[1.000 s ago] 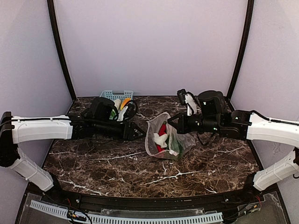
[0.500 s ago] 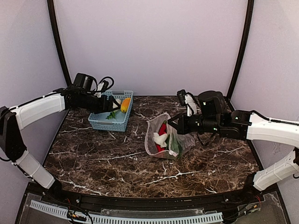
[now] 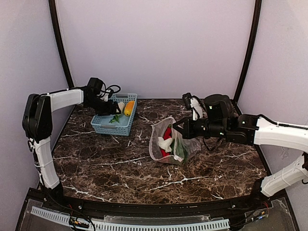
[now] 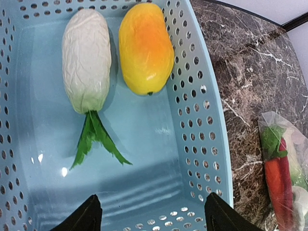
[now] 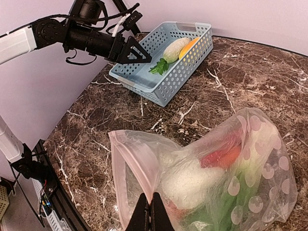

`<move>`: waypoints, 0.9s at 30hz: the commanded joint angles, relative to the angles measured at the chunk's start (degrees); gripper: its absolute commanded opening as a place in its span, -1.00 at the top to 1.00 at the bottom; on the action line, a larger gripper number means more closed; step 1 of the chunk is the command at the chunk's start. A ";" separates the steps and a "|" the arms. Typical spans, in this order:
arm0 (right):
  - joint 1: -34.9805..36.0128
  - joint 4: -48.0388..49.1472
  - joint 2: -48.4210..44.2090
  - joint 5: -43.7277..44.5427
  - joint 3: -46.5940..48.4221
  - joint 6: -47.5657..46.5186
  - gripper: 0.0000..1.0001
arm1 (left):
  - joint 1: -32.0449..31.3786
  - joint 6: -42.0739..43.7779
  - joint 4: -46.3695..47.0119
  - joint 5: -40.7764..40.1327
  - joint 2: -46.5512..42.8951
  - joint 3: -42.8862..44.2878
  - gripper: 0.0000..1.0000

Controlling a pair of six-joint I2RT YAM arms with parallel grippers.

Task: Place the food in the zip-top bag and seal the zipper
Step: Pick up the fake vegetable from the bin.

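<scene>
1. Left tool hovers over the blue basket at the far left of the worktop, its fingers apart and holding nothing
2. Side by side in the basket lie a white vegetable with green leaves and a yellow-orange one
3. Right tool is clamped on the rim of the dotted clear bag at mid-worktop
4. Bag mouth gapes leftward with its pink zipper unsealed, and red, white and green food sits inside

Basket walls flank the left gripper; bare tabletop separates basket from bag
</scene>
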 commanded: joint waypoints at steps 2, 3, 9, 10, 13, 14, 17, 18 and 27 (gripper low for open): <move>0.49 3.39 -1.57 -0.23 -0.70 -0.13 1.00 | 0.09 6.51 -4.39 -5.80 3.74 6.17 -0.48; 0.52 3.36 -1.63 -0.26 -0.70 -0.10 1.00 | 0.19 6.69 -4.60 -6.40 4.35 7.17 -0.49; 0.48 3.08 -2.54 0.16 -1.20 0.01 1.00 | 0.66 7.38 -4.66 -6.43 8.70 9.30 -0.51; 0.52 3.06 -2.60 0.20 -1.20 -0.02 1.00 | 0.66 7.61 -4.64 -5.81 9.47 9.47 -0.52; 0.52 3.03 -2.18 0.00 -0.78 -0.02 1.00 | 0.63 7.76 -4.97 -5.21 11.44 10.57 -0.54; 0.52 3.00 -1.94 -0.17 -0.65 -0.02 1.00 | 0.60 7.82 -5.11 -5.35 11.89 10.85 -0.54; 0.51 2.87 -1.42 -0.57 -0.19 0.09 1.00 | 0.64 8.15 -5.99 -5.91 13.78 12.29 -0.54; 0.52 2.87 -1.20 -0.65 -0.18 0.06 1.00 | 0.65 8.31 -6.10 -6.18 14.11 12.70 -0.54; 0.51 2.86 -0.26 -1.01 0.25 0.27 1.00 | 0.63 8.83 -5.96 -7.79 16.74 14.11 -0.30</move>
